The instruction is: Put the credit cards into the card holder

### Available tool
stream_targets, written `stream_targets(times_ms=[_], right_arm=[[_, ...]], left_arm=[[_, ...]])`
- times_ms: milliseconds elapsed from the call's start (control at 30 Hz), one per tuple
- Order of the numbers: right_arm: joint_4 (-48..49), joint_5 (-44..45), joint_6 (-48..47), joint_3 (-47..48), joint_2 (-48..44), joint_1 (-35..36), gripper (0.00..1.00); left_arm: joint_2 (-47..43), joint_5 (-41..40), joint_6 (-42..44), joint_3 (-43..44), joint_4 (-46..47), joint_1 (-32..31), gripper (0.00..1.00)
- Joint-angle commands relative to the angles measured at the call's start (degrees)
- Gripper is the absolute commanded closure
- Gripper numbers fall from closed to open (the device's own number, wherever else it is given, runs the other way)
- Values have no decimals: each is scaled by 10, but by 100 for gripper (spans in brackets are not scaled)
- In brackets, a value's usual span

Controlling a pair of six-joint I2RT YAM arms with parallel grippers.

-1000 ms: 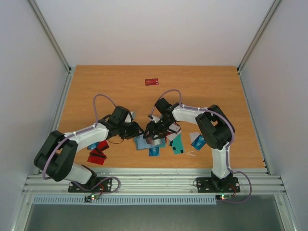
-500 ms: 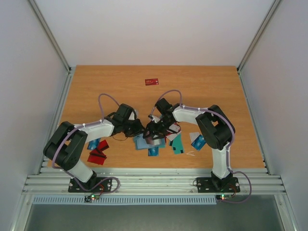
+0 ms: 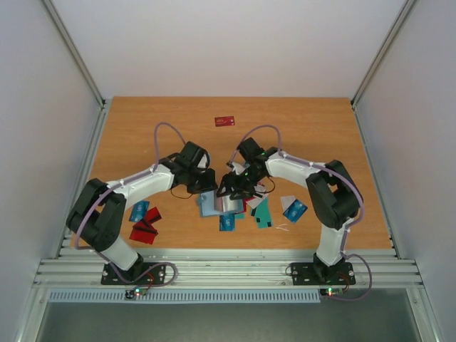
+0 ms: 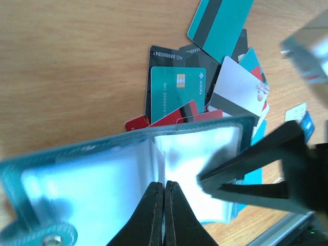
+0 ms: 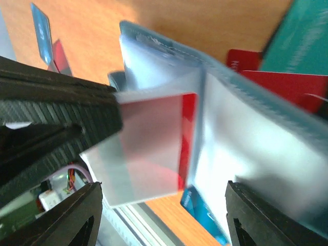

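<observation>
While both arms met over the lower middle of the desk [image 3: 142,135] in the overhead view, the card holder [image 3: 214,205] lay open there, teal rim outward and pale pockets up, on a scatter of credit cards [image 3: 262,212]. The left end effector [image 4: 164,187] was pinched tight at the bottom centre of its own camera's picture, its two fingers pressed together on a clear inner leaf at the holder's fold. Seen from the right wrist, that leaf stood up from the holder toward the left of the frame, with a strip of red showing at its edge. The right end effector [image 5: 164,189] was spread wide, one finger in each lower corner of its view, gripping nothing, the leaf and holder lying beyond the gap.

Above the holder in the left wrist view, a teal chip card [image 4: 177,87], a teal striped card [image 4: 220,23] and a white card with a grey stripe [image 4: 233,95] overlapped. A lone red card [image 3: 225,121] lay well apart at the upper middle of the desk. More red and blue cards [image 3: 144,224] sat at the lower left.
</observation>
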Motion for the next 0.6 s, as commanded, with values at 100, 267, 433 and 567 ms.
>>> stream_targets(times_ms=[100, 267, 433, 567], right_arm=[[-86, 88, -10, -19, -79, -29, 33], [-119, 121, 1, -33, -118, -55, 32], [-146, 138, 5, -50, -154, -90, 32], [-154, 135, 5, -63, -171, -107, 32]], left_arm=[[53, -99, 101, 137, -244, -31, 98], [105, -179, 118, 221, -333, -63, 97], [164, -246, 119, 296, -397, -95, 95], [215, -308, 105, 361, -457, -119, 94]])
